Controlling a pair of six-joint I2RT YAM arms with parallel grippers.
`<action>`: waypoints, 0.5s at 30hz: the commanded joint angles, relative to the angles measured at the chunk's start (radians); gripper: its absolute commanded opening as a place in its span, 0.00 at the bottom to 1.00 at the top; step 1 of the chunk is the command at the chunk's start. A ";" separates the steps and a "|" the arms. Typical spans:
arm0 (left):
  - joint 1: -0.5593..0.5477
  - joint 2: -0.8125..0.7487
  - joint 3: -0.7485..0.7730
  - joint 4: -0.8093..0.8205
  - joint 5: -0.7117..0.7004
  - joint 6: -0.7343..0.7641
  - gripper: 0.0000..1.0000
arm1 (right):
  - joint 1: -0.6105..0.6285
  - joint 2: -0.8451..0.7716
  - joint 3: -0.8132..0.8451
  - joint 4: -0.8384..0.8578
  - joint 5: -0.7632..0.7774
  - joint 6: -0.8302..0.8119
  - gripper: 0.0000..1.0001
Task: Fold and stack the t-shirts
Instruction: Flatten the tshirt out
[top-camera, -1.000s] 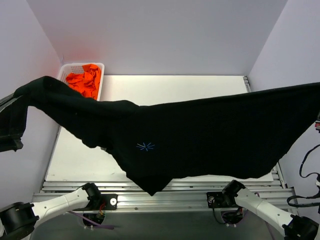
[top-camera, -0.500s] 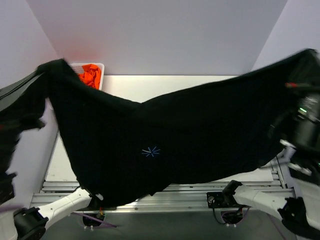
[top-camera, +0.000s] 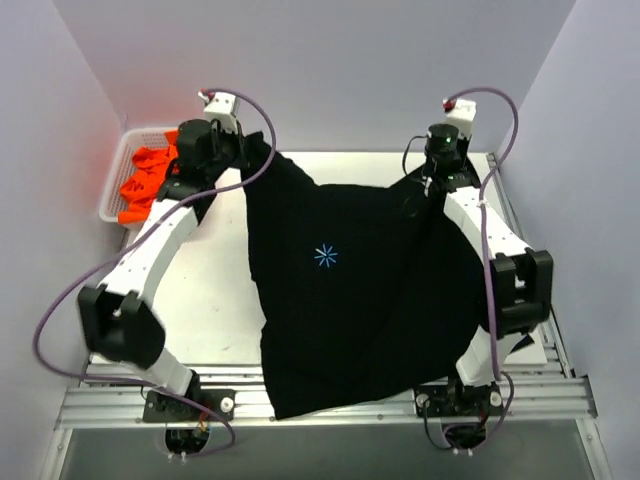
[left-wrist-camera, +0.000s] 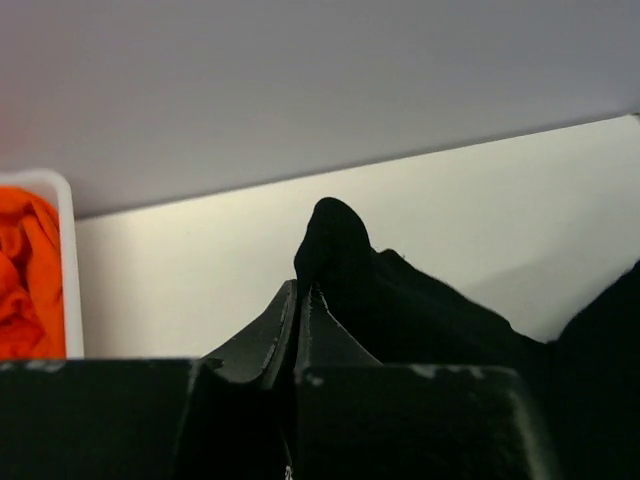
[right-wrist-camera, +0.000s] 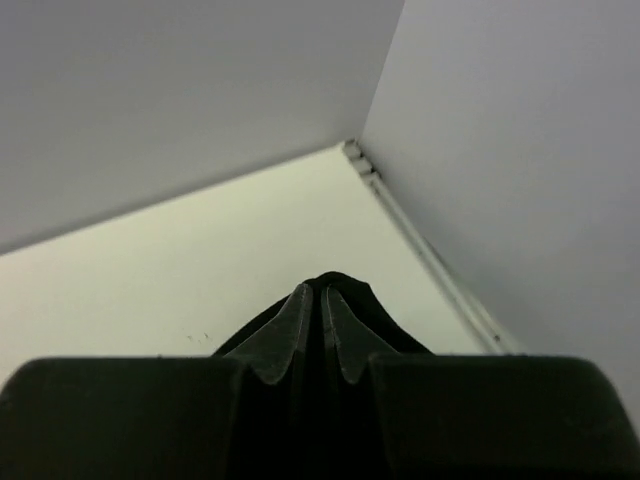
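The black t-shirt (top-camera: 350, 300), with a small light-blue star mark (top-camera: 325, 256), is stretched from the far end of the table down over its near edge. My left gripper (top-camera: 255, 150) is shut on the shirt's far left corner (left-wrist-camera: 335, 240). At the far right, the right gripper (top-camera: 425, 188) is shut on the other far corner (right-wrist-camera: 335, 285). Both arms reach out to the back of the table. Orange t-shirts (top-camera: 148, 180) lie bunched in the white basket (top-camera: 112, 195) at the far left; they also show in the left wrist view (left-wrist-camera: 25, 275).
The white basket's rim (left-wrist-camera: 68, 260) stands just left of my left gripper. The back wall is close behind both grippers, and the right side wall (right-wrist-camera: 520, 150) and a metal rail (right-wrist-camera: 420, 250) run beside the right gripper. Bare table (top-camera: 205, 290) shows left of the shirt.
Both arms swung from wide out at the sides to the far end of the table, carrying the black t-shirt from hanging in the air to draped over the table.
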 joint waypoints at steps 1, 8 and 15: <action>0.106 0.211 0.090 0.160 0.092 -0.126 0.02 | -0.078 0.155 0.091 0.005 -0.147 0.196 0.00; 0.176 0.945 0.834 -0.138 0.147 -0.155 0.02 | -0.144 0.678 0.532 -0.127 -0.159 0.228 0.00; 0.187 1.259 1.288 -0.219 0.135 -0.187 0.98 | -0.167 0.920 0.884 -0.282 -0.051 0.315 0.30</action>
